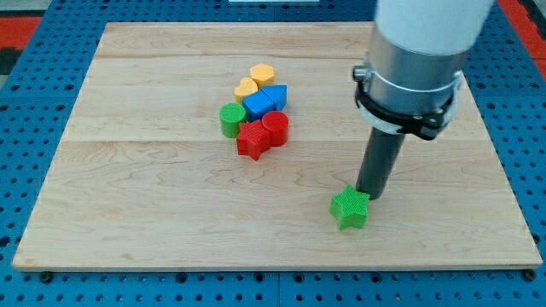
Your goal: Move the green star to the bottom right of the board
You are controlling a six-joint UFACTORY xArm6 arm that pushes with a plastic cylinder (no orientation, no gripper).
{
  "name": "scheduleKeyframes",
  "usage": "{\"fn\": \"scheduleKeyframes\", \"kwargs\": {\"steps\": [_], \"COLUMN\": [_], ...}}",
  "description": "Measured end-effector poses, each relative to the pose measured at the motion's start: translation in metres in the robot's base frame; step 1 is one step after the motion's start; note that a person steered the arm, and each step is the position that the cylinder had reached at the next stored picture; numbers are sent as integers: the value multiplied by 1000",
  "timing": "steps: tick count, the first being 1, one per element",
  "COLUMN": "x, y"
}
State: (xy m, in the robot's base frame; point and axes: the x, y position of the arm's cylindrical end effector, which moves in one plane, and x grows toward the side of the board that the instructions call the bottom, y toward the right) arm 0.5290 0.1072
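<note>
The green star [350,209] lies on the wooden board [171,213], right of centre and near the view's bottom. My tip [370,194] is at the star's upper right edge, touching it or very close. The dark rod rises from there to the grey and white arm body [414,64] at the view's top right.
A cluster of blocks sits in the board's middle: a green cylinder [231,119], a red star [253,139], a red cylinder [275,128], two blue blocks [264,101], and two yellow blocks [262,74] [246,87]. Blue pegboard [26,170] surrounds the board.
</note>
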Motion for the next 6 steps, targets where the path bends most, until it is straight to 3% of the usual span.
{"fn": "scheduleKeyframes", "kwargs": {"steps": [1,2,4,5,6], "x": [-39,-30,37,37,38], "y": [-48,-73,-50,-10,-25]}}
